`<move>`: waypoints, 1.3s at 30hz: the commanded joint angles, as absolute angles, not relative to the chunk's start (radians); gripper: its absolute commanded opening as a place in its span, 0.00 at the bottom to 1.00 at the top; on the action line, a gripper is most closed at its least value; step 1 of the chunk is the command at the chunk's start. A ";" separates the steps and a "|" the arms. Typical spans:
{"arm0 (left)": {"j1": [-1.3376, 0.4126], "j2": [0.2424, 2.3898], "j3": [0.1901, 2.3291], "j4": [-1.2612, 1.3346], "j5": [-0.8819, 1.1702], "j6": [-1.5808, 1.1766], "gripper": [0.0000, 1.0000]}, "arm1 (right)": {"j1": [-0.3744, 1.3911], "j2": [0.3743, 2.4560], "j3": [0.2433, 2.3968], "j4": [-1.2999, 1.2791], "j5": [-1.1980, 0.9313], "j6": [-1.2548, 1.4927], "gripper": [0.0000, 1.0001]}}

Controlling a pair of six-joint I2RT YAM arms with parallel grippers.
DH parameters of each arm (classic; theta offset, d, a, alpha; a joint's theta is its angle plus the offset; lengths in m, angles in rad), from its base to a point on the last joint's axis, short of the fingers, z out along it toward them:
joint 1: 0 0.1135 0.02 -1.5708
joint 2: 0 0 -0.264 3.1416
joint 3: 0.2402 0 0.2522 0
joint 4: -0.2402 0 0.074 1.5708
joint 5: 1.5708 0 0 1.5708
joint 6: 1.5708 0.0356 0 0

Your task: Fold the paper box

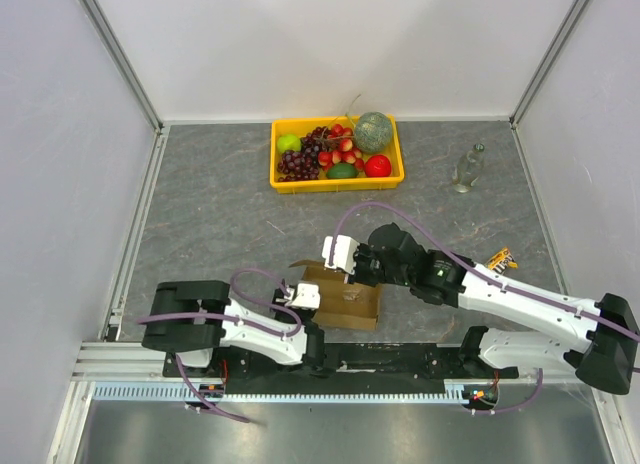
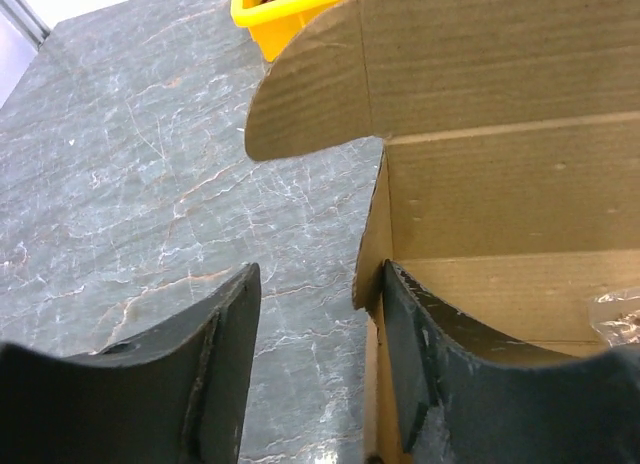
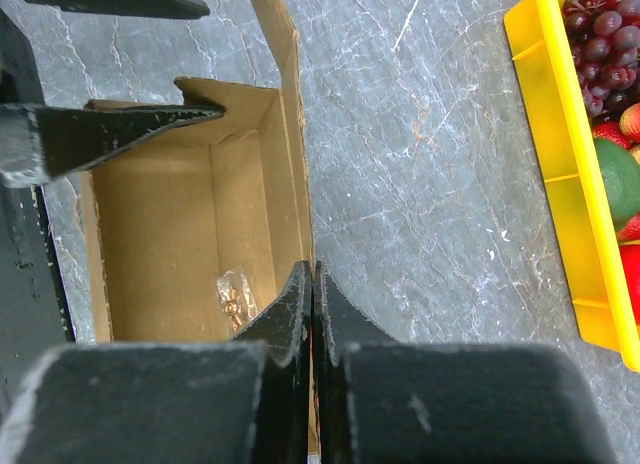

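A grey marbled desk sits inside plain white walls with metal rails at the corners. A yellow crate of fruit stands toward the back, and a clear bottle stands to the right of the crate. The paper box lies on the desk on the near side of the crate, well apart from it, with its top open and one rounded flap raised. The left arm lies low and reaches in from the left. Its tool is open and straddles the box's left wall, with one finger inside and one outside. The right arm stretches in from the right. Its tool is closed, and the top edge of the box wall on the crate side runs straight into the seam between its tips. A small clear packet lies on the box floor, but its contents are too small to make out. The right arm hides part of the box from above, and the crate is cut off in both wrist views.
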State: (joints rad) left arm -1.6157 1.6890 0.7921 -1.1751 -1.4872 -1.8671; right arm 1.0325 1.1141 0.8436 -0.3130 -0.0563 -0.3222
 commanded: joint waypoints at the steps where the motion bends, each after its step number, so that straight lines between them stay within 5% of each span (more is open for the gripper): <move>1: -1.658 1.619 0.779 -1.540 -1.575 -2.683 0.59 | 1.029 1.071 0.827 -0.301 -0.028 -0.314 0.00; 26: -1.950 0.804 0.831 -1.537 -1.496 -2.193 0.64 | 1.029 1.080 0.821 -0.285 -0.032 -0.301 0.00; 31: -1.968 0.661 0.931 -1.392 -1.413 -1.693 0.63 | 1.029 1.088 0.825 -0.278 -0.034 -0.296 0.00; 36: -1.965 0.477 0.821 -0.510 -1.264 -0.611 0.63 | 1.029 1.094 0.828 -0.271 -0.044 -0.291 0.00; 39: -1.965 0.408 0.743 -0.240 -1.135 -0.416 0.63 | 1.029 1.095 0.831 -0.271 -0.055 -0.290 0.00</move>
State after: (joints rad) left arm -1.9579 0.4595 0.8192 -0.7891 -1.2972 -1.0389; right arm 1.0302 1.0904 0.8253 -0.3012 -0.0471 -0.3046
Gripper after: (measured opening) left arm 0.626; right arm 0.010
